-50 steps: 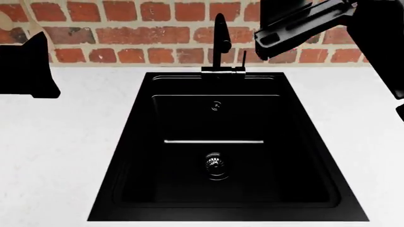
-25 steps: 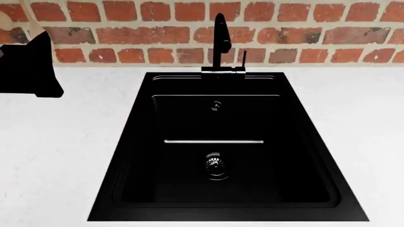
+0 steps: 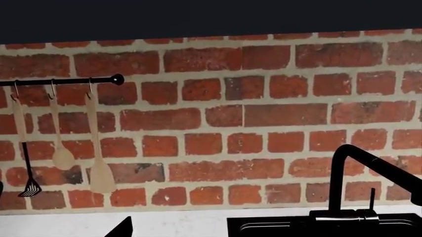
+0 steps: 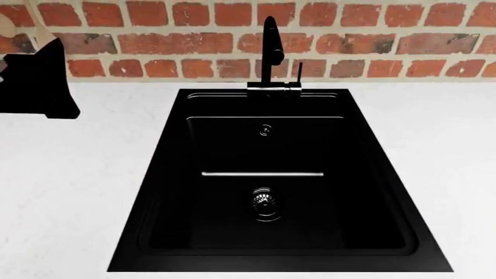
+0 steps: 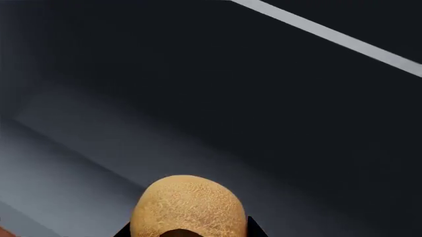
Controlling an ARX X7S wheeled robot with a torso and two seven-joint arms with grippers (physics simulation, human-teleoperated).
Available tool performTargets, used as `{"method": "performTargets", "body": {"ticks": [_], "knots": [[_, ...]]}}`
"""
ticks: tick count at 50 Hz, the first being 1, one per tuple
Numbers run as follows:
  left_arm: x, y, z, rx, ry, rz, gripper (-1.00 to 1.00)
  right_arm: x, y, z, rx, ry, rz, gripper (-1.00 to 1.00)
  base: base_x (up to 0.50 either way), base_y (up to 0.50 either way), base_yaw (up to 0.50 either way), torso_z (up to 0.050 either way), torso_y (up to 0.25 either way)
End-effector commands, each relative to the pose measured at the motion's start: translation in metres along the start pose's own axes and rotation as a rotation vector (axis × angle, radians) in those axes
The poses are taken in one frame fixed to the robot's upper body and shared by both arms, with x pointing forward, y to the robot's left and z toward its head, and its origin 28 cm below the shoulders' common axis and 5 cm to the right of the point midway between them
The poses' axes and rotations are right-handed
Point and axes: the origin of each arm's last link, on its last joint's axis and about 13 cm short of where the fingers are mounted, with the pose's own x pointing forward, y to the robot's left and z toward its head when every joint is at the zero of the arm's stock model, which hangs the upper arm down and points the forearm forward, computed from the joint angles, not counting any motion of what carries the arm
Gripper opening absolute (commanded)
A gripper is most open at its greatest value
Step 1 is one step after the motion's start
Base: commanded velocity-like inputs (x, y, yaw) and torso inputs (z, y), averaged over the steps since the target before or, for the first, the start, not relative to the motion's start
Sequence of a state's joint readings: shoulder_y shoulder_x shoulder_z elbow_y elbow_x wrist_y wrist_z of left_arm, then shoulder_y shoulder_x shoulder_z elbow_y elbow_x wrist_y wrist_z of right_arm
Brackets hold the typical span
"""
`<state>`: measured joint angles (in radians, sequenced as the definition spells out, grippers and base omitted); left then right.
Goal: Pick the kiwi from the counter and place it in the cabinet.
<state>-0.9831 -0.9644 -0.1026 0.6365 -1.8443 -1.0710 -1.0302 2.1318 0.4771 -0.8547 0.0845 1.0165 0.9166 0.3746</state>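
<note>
In the head view the white worktop (image 4: 78, 192) spreads around a black sink (image 4: 271, 192), with a black faucet (image 4: 270, 52) standing at the sink's far rim against a red brick wall (image 4: 155, 40). Only a black block of the left arm (image 4: 35, 81) shows at the left edge, raised over the worktop's back corner; its jaws are out of sight here, and the right arm does not appear at all. The left wrist view faces the brick wall squarely, level with a black rail (image 3: 63, 81) from which a wooden spoon (image 3: 61, 148), a wooden spatula (image 3: 99, 168) and a dark slotted utensil (image 3: 27, 182) hang on hooks. A single dark tip of the left gripper (image 3: 122, 229) pokes into the frame, so whether its jaws are open or closed cannot be told. In the right wrist view the kiwi (image 5: 188, 207) sits between the dark fingers (image 5: 254, 228) of the right gripper (image 5: 189, 232), whose jaws are clamped on it, held up before dark grey panels crossed by a pale strip (image 5: 329, 37).
</note>
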Motion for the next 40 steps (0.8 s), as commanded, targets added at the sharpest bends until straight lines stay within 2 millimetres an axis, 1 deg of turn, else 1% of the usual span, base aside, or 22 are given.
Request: {"method": "performTargets", "body": {"ticks": [1, 7, 10, 16, 24, 33, 40], "knots": [[0.001, 0.0, -0.001, -0.002, 0.002, -0.002, 1.0, 0.022, -0.009, 0.002, -0.042, 0.029, -0.029, -1.0, 0.0, 0.0, 0.0, 0.0, 0.0], [0.0, 0.0, -0.002, -0.004, 0.002, 0.0, 1.0, 0.031, -0.012, 0.005, -0.046, 0.046, -0.041, -1.0, 0.0, 0.0, 0.0, 0.0, 0.0], [0.0, 0.001, -0.002, -0.006, 0.002, 0.001, 1.0, 0.034, -0.013, 0.004, -0.036, 0.074, -0.043, -1.0, 0.0, 0.0, 0.0, 0.0, 0.0], [0.0, 0.001, -0.003, -0.007, 0.003, 0.002, 1.0, 0.04, -0.014, -0.007, -0.009, 0.164, -0.045, -1.0, 0.0, 0.0, 0.0, 0.0, 0.0], [0.002, 0.0, -0.002, -0.004, 0.004, 0.0, 1.0, 0.048, -0.017, -0.016, 0.014, 0.244, -0.063, -1.0, 0.0, 0.0, 0.0, 0.0, 0.0], [0.003, 0.0, -0.003, -0.005, 0.005, -0.001, 1.0, 0.052, -0.016, -0.023, 0.034, 0.281, -0.064, -1.0, 0.0, 0.0, 0.0, 0.0, 0.0], [0.004, 0.001, -0.004, -0.006, 0.007, 0.002, 1.0, 0.051, -0.012, -0.032, 0.049, 0.304, -0.052, -1.0, 0.0, 0.0, 0.0, 0.0, 0.0]]}}
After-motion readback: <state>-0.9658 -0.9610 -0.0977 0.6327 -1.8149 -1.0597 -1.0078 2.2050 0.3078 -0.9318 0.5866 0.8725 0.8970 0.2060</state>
